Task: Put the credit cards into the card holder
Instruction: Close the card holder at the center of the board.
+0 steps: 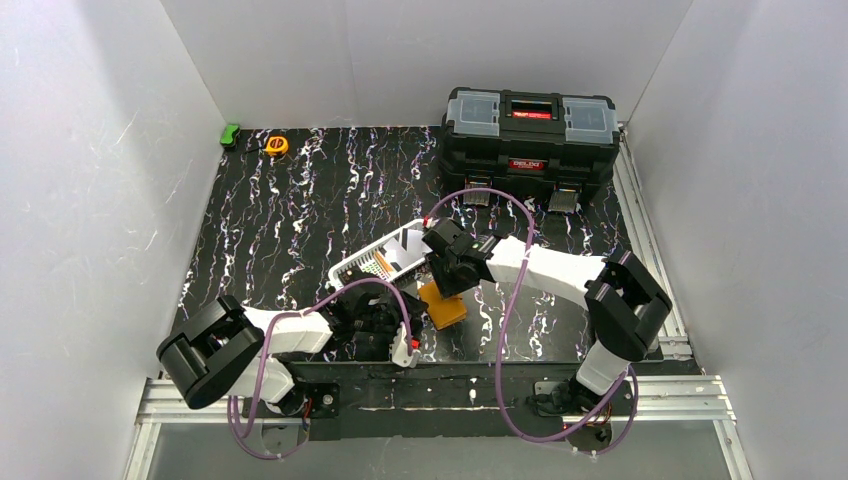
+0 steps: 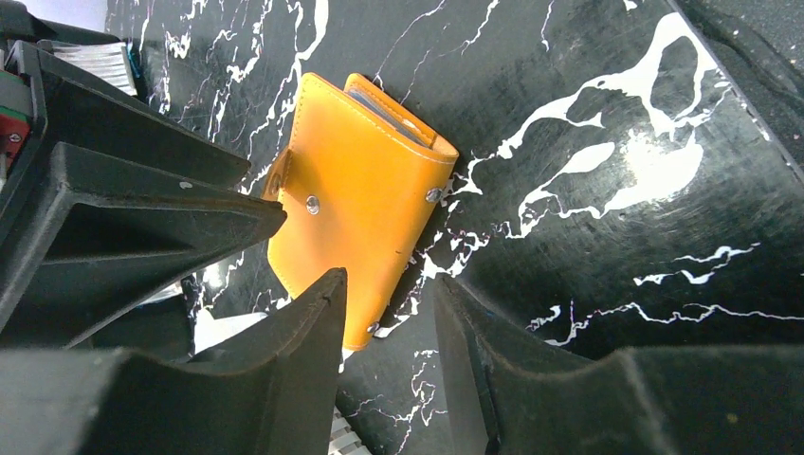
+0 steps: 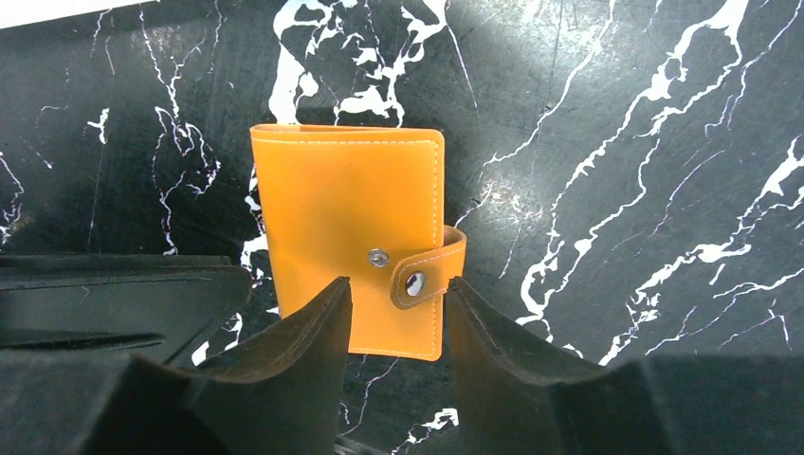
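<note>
Orange card holder (image 3: 346, 237), closed, snap tab loose, flat on marbled table (image 3: 616, 142).

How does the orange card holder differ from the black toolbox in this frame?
The card holder is orange; the toolbox is black with clear lid compartments. The card holder is small and flat; the toolbox is far bigger and boxy. The card holder lies toward the near edge of the table; the toolbox stands at its far right corner. Both rest on the table.

We see bright, even light from above on the white walls (image 1: 90, 150). Glare smears the table (image 2: 654, 152) toward its right edge. The near gripper fingers (image 2: 284, 379) are dark and blurred, while the card holder (image 3: 346, 218) is sharp and softly shadowed.
</note>
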`<control>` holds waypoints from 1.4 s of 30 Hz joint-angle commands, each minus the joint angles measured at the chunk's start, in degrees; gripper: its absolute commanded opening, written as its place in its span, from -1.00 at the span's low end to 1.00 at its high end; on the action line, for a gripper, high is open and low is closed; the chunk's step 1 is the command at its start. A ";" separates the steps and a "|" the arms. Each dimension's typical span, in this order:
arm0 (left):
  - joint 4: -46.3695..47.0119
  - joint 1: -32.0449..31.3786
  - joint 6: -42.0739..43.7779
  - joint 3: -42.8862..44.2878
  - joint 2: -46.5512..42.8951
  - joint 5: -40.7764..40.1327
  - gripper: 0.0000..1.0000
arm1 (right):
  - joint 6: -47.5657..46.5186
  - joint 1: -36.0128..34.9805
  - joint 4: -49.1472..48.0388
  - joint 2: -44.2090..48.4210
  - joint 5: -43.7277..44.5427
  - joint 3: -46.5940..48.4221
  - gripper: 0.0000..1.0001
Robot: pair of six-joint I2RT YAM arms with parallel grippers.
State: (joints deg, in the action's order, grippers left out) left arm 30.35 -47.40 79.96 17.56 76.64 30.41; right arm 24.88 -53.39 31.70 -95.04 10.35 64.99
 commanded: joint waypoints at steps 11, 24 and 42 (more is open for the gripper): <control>-0.52 0.29 0.72 1.31 0.06 1.10 -0.20 | -0.88 -0.56 1.12 -0.65 1.32 2.00 -0.30; -0.91 0.26 0.92 1.51 0.31 0.96 -0.20 | -0.65 -0.67 0.67 -0.67 1.42 1.89 -0.74; -3.56 0.33 2.63 2.65 1.94 1.64 -0.21 | -0.94 -0.62 1.71 -0.61 1.16 2.82 -0.48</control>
State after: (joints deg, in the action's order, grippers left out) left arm 28.27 -47.40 81.95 18.70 78.02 30.46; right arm 23.97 -53.76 33.04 -96.73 11.46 65.25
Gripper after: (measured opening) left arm 0.400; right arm 0.247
